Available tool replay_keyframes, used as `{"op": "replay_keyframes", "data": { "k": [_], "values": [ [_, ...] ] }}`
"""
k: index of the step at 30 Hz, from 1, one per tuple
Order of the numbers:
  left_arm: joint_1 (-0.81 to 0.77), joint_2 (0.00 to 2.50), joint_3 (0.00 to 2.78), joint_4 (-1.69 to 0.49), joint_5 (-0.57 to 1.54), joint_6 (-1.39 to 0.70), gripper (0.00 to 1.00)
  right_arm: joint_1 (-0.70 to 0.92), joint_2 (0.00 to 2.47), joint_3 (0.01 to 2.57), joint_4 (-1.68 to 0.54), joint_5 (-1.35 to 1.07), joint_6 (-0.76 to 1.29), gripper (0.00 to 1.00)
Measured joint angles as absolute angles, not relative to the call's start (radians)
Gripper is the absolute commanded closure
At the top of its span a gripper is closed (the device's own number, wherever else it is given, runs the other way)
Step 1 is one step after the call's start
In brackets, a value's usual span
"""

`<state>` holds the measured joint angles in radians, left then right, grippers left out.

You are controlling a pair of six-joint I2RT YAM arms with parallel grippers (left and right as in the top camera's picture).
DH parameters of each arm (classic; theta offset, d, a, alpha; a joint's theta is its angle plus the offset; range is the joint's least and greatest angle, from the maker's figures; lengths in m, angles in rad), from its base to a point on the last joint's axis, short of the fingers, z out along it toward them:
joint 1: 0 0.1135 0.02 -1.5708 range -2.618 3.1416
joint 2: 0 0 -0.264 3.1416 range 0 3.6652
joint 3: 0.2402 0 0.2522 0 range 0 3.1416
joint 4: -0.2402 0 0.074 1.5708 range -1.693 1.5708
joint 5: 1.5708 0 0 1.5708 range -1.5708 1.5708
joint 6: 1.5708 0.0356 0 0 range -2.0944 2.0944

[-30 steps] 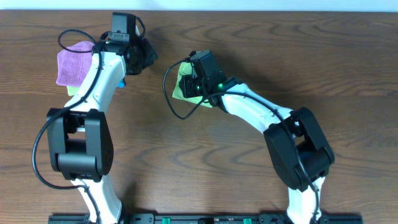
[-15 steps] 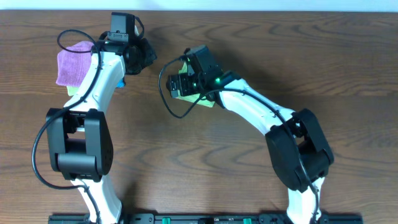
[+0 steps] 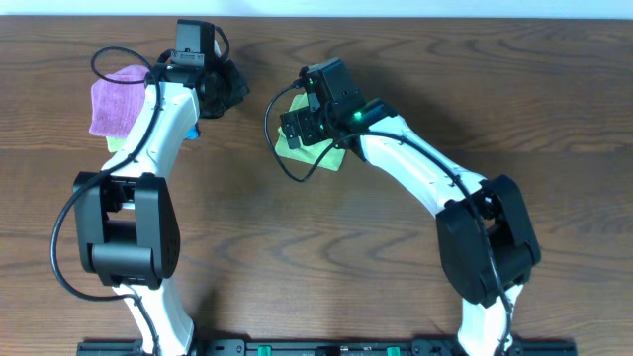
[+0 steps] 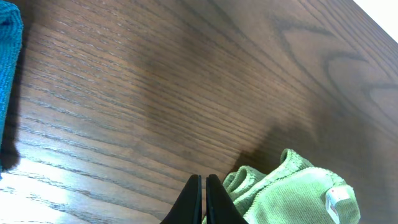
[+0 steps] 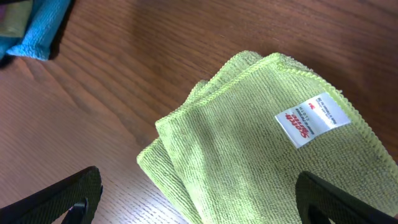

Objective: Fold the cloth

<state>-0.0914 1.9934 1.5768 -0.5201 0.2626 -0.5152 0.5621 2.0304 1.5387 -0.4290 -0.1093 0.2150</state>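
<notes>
The green cloth [image 5: 249,143] lies folded on the wooden table, with a white label [image 5: 311,118] on top. In the overhead view the green cloth [image 3: 328,158] shows partly under my right gripper [image 3: 300,126]. My right gripper [image 5: 199,208] is open and empty, hovering just above the cloth with a finger [image 5: 62,199] on either side. My left gripper [image 4: 203,200] is shut and empty, low over the bare table just left of the cloth [image 4: 292,193]. In the overhead view the left gripper [image 3: 229,89] sits left of the cloth.
A purple cloth [image 3: 114,99] lies at the far left with a green edge [image 3: 117,145] under it. A blue cloth [image 5: 37,25] lies near the left arm, also in the left wrist view [image 4: 6,68]. The table's far edge is close behind.
My right gripper has shifted right and back a little, uncovering more of the green cloth below it. The left arm has not moved.
</notes>
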Motion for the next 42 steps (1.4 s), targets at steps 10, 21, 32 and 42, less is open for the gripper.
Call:
{"op": "replay_keyframes", "data": {
  "k": [10,21,32,42],
  "values": [
    [-0.091,1.993,1.577,-0.520,0.278,-0.515,0.94,0.611,2.040,1.539,-0.422,-0.094,0.185,0.01],
    [-0.091,1.993,1.577,-0.519,0.285,-0.515,0.94,0.628,2.102,1.539,-0.401,-0.073,0.175,0.04],
    [-0.091,1.993,1.577,-0.519,0.285,-0.515,0.94,0.629,2.121,1.539,-0.368,-0.070,0.175,0.09],
    [-0.091,1.993,1.577,-0.519,0.285,-0.515,0.93,0.629,2.153,1.539,-0.338,-0.067,0.174,0.14]
  ]
}}
